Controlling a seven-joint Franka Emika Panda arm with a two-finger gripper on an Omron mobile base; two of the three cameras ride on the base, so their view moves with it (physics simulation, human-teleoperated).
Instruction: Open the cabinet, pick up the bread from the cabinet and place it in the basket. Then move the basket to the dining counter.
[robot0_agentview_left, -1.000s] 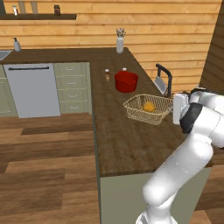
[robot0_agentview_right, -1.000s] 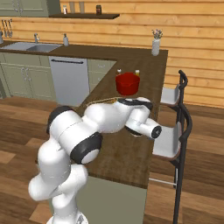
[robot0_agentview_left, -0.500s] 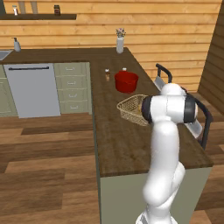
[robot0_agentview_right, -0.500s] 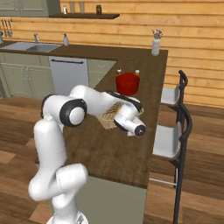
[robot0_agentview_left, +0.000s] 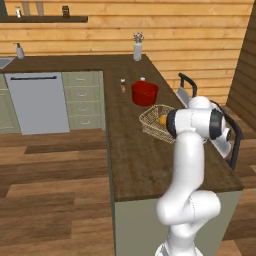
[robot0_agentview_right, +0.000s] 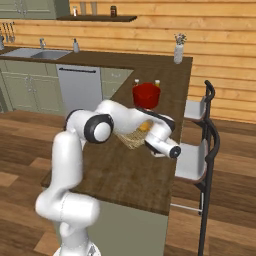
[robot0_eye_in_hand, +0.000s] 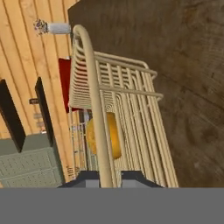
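Note:
The tan wire basket (robot0_agentview_left: 152, 122) rests on the dark-brown dining counter (robot0_agentview_left: 135, 165), just in front of the red pot. The golden bread (robot0_eye_in_hand: 103, 135) lies inside the basket, and in the left base view the bread (robot0_agentview_left: 162, 120) peeks out beside my arm. My gripper (robot0_eye_in_hand: 104, 176) is shut on the basket's thick rim (robot0_eye_in_hand: 94, 87), which runs up between the two fingertips. In the right base view my forearm crosses over the basket (robot0_agentview_right: 132, 137) and hides the hand. A strip of sage-green wall cabinet (robot0_agentview_right: 25, 7) shows at the top left; I cannot tell how its door stands.
A red pot (robot0_agentview_left: 145, 93) and two small shakers (robot0_agentview_left: 123, 85) stand behind the basket. A white vase (robot0_agentview_left: 137, 50) stands at the counter's far end. Black-framed stools (robot0_agentview_right: 207, 145) line the counter's right edge. A dishwasher (robot0_agentview_left: 37, 102) and green drawers stand to the left.
My elbow has swung from the right side in over the counter, and the forearm now crosses the basket. The basket is in about the same spot on the counter.

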